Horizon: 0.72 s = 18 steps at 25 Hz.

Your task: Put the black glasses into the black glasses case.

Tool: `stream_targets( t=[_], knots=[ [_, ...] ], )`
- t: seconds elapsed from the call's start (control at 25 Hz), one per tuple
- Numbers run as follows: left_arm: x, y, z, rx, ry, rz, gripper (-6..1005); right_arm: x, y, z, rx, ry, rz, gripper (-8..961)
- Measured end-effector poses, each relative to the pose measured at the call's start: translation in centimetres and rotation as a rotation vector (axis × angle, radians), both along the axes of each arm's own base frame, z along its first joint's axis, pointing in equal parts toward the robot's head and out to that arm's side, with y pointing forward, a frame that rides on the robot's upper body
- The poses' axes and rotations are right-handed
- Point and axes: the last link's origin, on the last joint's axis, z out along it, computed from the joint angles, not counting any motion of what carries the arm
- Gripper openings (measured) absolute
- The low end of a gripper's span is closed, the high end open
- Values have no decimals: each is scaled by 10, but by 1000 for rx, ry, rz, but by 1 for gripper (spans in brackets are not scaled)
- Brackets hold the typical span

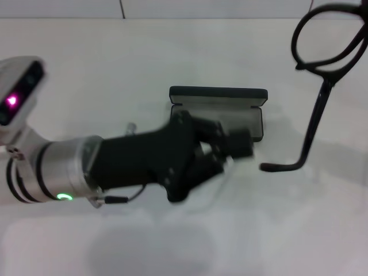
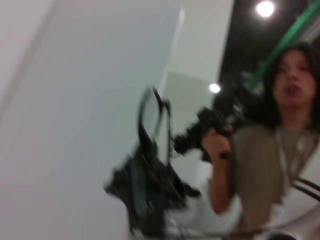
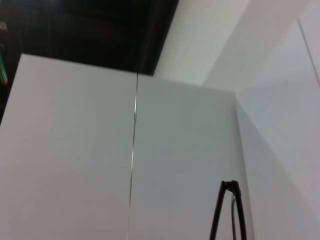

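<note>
Left gripper [image 1: 230,150] sat mid-frame over the open case [image 1: 230,100] on the white table [image 1: 172,52], jaw state couldn't be told. Glasses [image 1: 325,54] hung at upper right of the frame, well above the table. Right gripper wasn't visible.

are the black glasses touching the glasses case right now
Apart. The head view shows the black glasses off to the right of the open black glasses case, with bare white table between them.
</note>
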Motion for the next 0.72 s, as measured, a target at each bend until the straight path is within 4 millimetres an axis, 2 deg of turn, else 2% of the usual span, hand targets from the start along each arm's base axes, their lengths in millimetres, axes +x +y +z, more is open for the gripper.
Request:
stream_targets(
  t=[0.12,0.32,0.48,0.56,0.6,0.72],
  knots=[
    [8,-2,-9,-48,45,-77,55,-4,1,-4,34,18,18,47],
    [17,-5,-15,-61,50,-144,54,-12,9,-32,63,6,21,47],
    [19,-3,-14,-43,31,-144,54,-15,15,-51,79,-48,5,47],
    [19,-2,-12,-28,16,-129,54,-15,16,-55,80,-62,2,48],
    [18,-2,-11,-16,6,-117,54,-15,18,-66,76,-112,-6,48],
    [15,0,-7,19,-24,-77,55,-15,18,-74,67,-150,-13,48]
  ],
)
